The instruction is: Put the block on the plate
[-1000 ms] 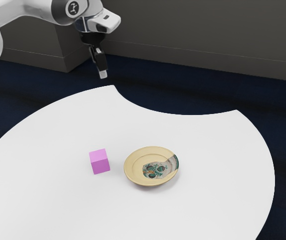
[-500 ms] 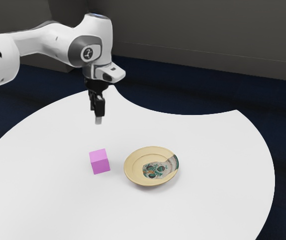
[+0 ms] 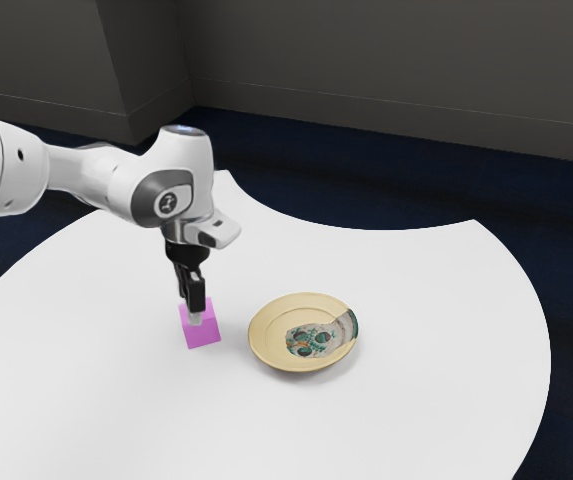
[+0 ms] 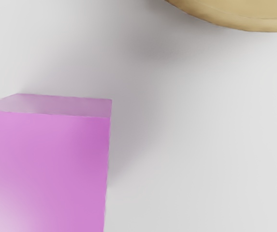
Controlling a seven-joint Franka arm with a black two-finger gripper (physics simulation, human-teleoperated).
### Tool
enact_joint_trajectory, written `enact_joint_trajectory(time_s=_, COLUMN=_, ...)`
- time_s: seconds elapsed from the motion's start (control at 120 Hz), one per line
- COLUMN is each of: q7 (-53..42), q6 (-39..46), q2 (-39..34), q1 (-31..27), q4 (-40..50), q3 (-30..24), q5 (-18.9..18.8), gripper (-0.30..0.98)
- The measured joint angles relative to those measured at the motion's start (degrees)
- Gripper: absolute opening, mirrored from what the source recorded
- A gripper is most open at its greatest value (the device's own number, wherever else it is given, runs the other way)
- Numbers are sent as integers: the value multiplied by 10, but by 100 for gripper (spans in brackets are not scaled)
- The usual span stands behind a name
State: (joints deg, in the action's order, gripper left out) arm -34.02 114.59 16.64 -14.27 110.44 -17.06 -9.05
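Black gripper (image 3: 194,318), pointing down, at block (image 3: 203,336)

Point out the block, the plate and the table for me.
Pink block (image 3: 205,335): exterior view, on its side facing the camera.
Plate (image 3: 303,332): exterior view, on its inner face.
White table (image 3: 426,310): exterior view, on its bare top.
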Motion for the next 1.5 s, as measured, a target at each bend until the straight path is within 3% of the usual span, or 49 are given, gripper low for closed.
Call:
enact_joint_trajectory(time_s=0.283, q7=1, q6=73, q2=34, q1=-1, q4=0, q3=19, q5=4, gripper=69)
enact_joint_trajectory(time_s=0.783, q7=1, q6=106, q2=82, q1=0, q4=-11, q3=35, q5=1, gripper=68)
enact_joint_trajectory(time_s=1.075, q7=3, q6=113, q2=84, q1=1, q4=-13, q3=36, q5=-2, gripper=37)
enact_joint_trajectory(time_s=1.233, q7=7, q6=118, q2=87, q1=1, q4=-14, q3=36, q5=-5, gripper=30)
enact_joint_trajectory(time_s=1.5, q7=16, q6=121, q2=21, q1=17, q4=-13, q3=30, q5=-3, gripper=30)
